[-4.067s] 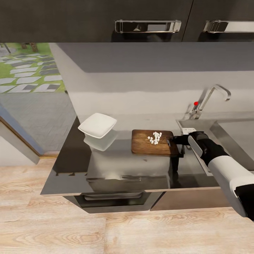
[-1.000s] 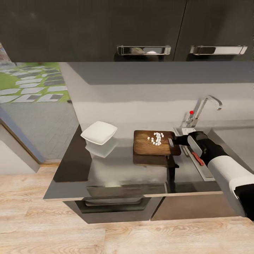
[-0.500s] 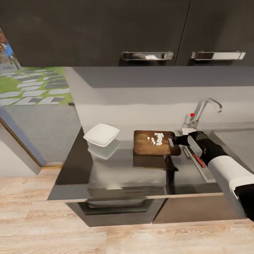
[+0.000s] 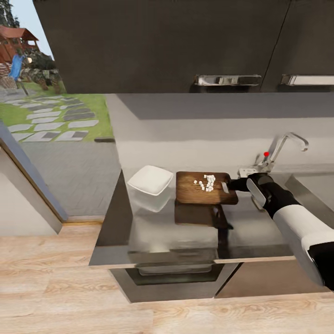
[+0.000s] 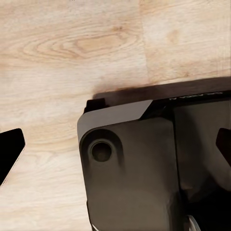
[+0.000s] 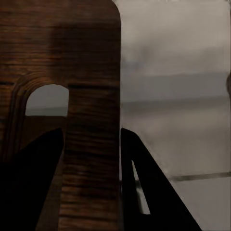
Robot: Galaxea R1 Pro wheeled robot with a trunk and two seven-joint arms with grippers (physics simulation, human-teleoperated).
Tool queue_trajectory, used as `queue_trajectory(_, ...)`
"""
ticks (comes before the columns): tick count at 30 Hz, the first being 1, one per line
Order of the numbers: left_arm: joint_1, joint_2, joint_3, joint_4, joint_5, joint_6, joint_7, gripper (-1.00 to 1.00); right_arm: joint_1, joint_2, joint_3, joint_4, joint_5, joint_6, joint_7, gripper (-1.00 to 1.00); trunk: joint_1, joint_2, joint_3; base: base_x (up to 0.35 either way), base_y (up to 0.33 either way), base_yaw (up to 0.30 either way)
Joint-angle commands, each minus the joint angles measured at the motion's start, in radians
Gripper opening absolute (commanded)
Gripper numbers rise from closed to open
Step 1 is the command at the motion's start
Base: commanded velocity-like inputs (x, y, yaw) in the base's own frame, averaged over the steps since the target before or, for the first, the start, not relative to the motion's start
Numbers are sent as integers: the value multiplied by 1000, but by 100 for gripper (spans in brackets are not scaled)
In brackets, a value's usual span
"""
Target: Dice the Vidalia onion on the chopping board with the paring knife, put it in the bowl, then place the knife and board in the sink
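The chopping board (image 4: 197,194) hangs level a little above the countertop (image 4: 185,234), its reflection below it. My right gripper (image 4: 231,186) is shut on its slot end; in the right wrist view the dark fingers (image 6: 149,192) clamp the wooden strip beside the slot hole (image 6: 45,98). The Vidalia onion, cut into small white cubes (image 4: 207,182), lies on the board. The white bowl (image 4: 150,180) stands just left of the board. The sink (image 4: 313,183) is at the right. The paring knife is hidden. My left gripper (image 5: 117,147) is open over the floor.
A chrome tap (image 4: 280,147) with a red knob stands behind the sink. Black upper cabinets (image 4: 185,46) hang overhead. A window at the left gives onto a garden path. Pale wood floor (image 4: 69,287) lies before the counter, and my dark base (image 5: 134,168) sits under the left gripper.
The board came up off the countertop in my right gripper and now stands nearer the bowl. The view has swung left. The red-handled knife seen by the sink's edge is now behind my arm.
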Motion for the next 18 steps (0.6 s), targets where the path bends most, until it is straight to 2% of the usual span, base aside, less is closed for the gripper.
queue_trajectory(1, -1, -1, -8, 4, 7, -7, -1, 100, -1, -1, 5, -1, -3, 4, 0, -100, 1, -2, 0, 0, 283, 0)
queue_trajectory(6, -2, -1, -8, 4, 7, -7, -1, 100, -1, -1, 5, -1, -3, 3, 0, -100, 1, -2, 8, 0, 145, 0)
queue_trajectory(18, -2, -1, -8, 4, 7, -6, -1, 100, -1, -1, 5, -1, -3, 3, 0, -100, 1, -2, 27, 0, 10, 0)
